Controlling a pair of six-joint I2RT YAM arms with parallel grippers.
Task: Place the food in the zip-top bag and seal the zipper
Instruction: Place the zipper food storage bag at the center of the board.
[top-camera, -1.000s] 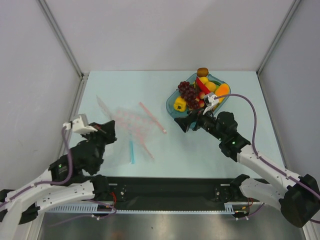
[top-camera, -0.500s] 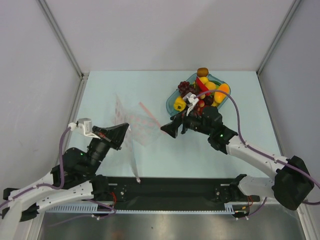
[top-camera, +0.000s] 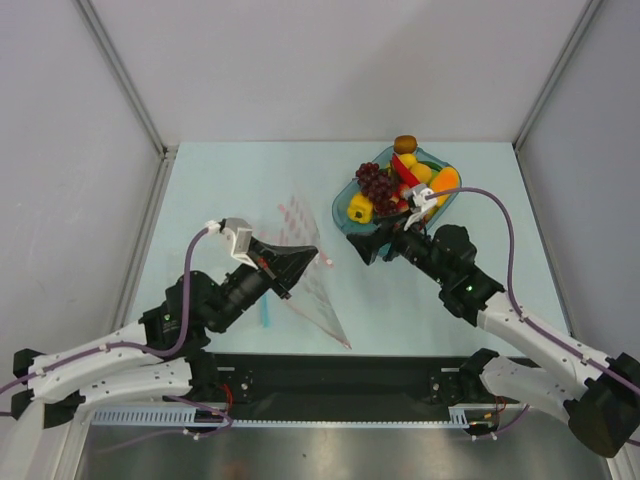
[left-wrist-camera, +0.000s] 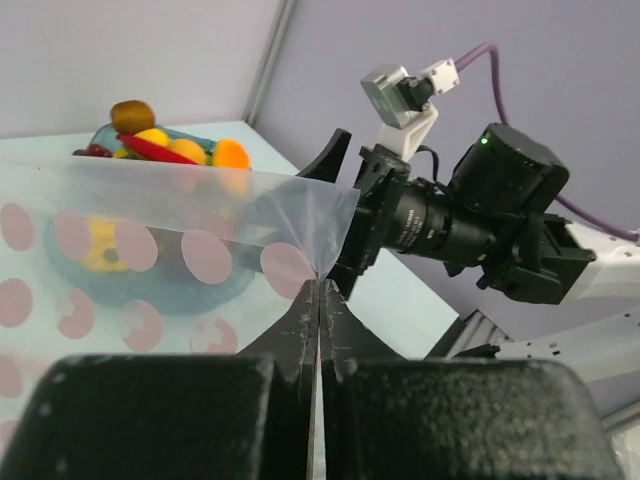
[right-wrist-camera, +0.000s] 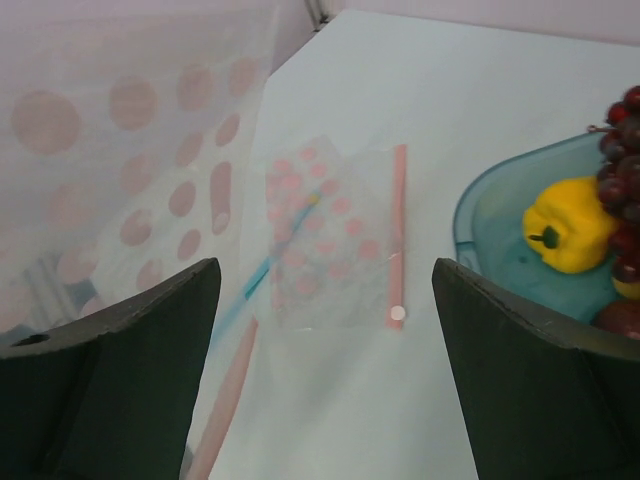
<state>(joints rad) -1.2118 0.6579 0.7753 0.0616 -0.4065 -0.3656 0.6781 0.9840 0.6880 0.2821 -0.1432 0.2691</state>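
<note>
My left gripper (top-camera: 308, 252) (left-wrist-camera: 320, 285) is shut on a corner of the clear, pink-dotted zip-top bag (top-camera: 318, 305) (left-wrist-camera: 180, 220) and holds it off the table. The bag hangs down towards the near edge. Its pink zipper (top-camera: 322, 327) (right-wrist-camera: 222, 425) runs along its low edge. The food lies in the teal dish (top-camera: 343, 200) at the back right: purple grapes (top-camera: 376, 184), a yellow pepper (top-camera: 360, 208) (right-wrist-camera: 566, 224), red and orange pieces. My right gripper (top-camera: 367, 247) (right-wrist-camera: 325, 295) is open and empty, between the dish and the bag.
A second clear dotted bag (top-camera: 297, 213) (right-wrist-camera: 330, 240) with a pink strip (right-wrist-camera: 398, 235) lies flat on the table behind the held one. A thin blue strip (top-camera: 265, 315) (right-wrist-camera: 245, 290) lies near it. White walls stand on three sides.
My left gripper has lifted the bag off the table and carried it right, towards the middle. My right gripper swung left and came back beside the dish, still open.
</note>
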